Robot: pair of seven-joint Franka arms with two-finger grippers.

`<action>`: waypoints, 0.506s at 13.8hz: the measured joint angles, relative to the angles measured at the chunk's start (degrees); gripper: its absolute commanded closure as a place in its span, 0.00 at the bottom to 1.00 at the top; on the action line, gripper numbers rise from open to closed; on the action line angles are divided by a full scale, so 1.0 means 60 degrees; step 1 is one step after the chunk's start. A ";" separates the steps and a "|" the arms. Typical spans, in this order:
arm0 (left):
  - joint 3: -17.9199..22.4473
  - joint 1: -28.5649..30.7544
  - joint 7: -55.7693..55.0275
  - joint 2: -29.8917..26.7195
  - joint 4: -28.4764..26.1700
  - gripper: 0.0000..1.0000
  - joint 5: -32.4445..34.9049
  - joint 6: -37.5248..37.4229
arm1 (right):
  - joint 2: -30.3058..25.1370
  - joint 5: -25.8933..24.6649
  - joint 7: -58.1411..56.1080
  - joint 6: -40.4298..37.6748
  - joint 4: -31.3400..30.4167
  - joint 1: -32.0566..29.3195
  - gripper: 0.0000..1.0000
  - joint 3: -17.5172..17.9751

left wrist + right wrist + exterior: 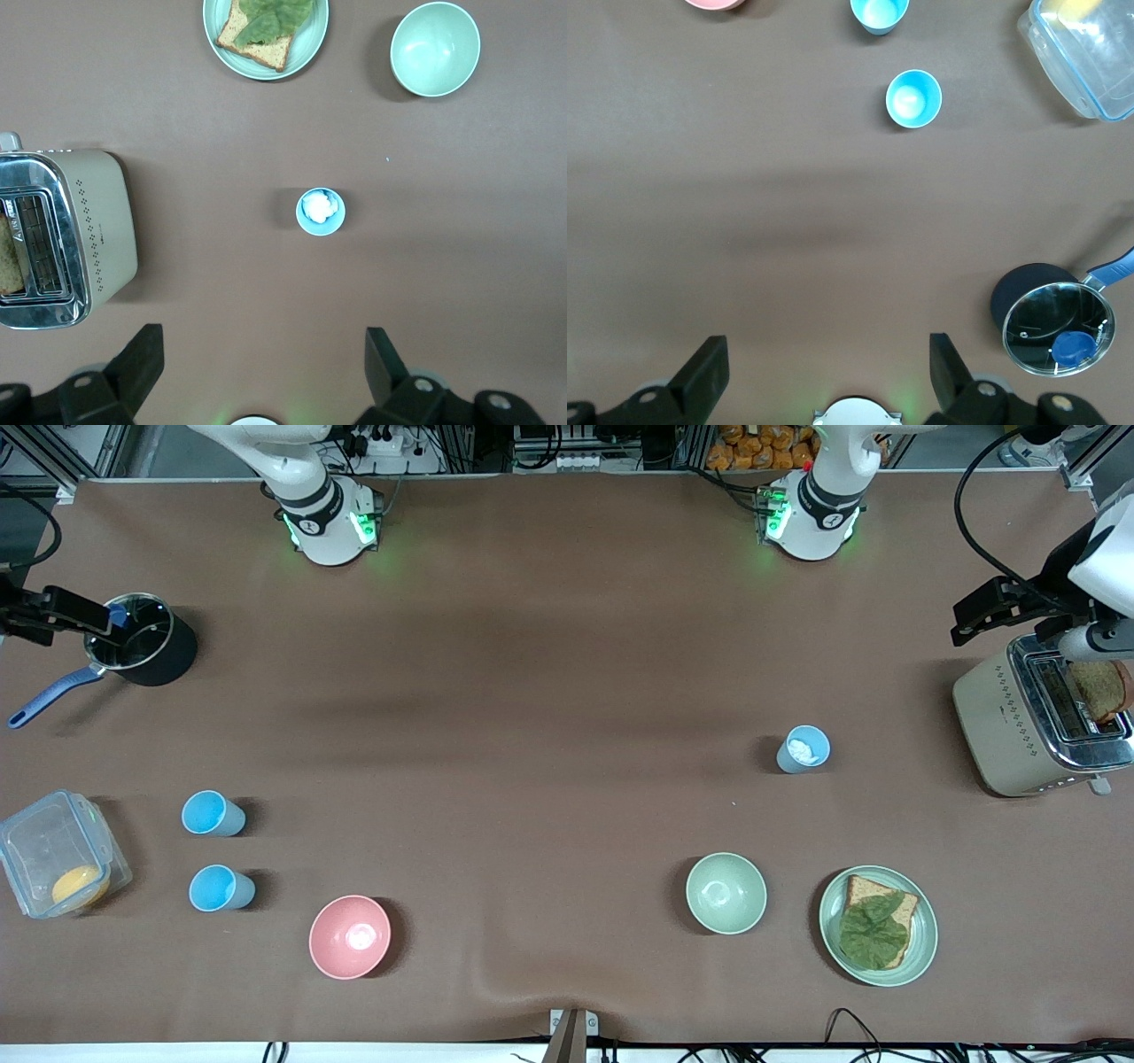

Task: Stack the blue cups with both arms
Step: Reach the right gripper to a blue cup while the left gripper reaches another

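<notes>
Starting nearest the camera, find the pink bowl [349,936] toward the right arm's end of the desk [532,779], and toward the left arm's end the plate [877,926] of bread and leaf, with the green bowl [726,892] just beside it. Count none of these as task items. A little farther, note two empty cups, the near cup [220,888] and the second cup [211,813], both upright, mouths up, close together yet apart, beside a clear box [58,864] holding something orange. Judged handy for the right arm: set as a pair, hence little travel for lifting one and dropping it into the other. Farther again, toward the left arm's end and well apart from the pair, see the third cup [804,748], upright, with something white inside. Probably best kept as the top of the stack, given the risk of a nested cup resting on that lump. At that same end, spot a toaster [1036,722] with bread in one slot; farthest, at the right arm's end, a pot [151,651]. Up above, find the left end effector [266,335] released, fingers spread wide, hanging high over bare desk between its base and the third cup. Likewise the right end effector [826,340]: released, empty, high over bare desk between its base and the pair. Held up and wide presumably to keep every cup in sight. No stacking done yet.
</notes>
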 measured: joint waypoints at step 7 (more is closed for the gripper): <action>0.0019 -0.0137 -0.0012 0.0074 -0.0091 0.00 0.0000 -0.0012 | -0.0007 -0.0075 -0.0008 0.0044 0.0003 0.0148 0.00 0.0237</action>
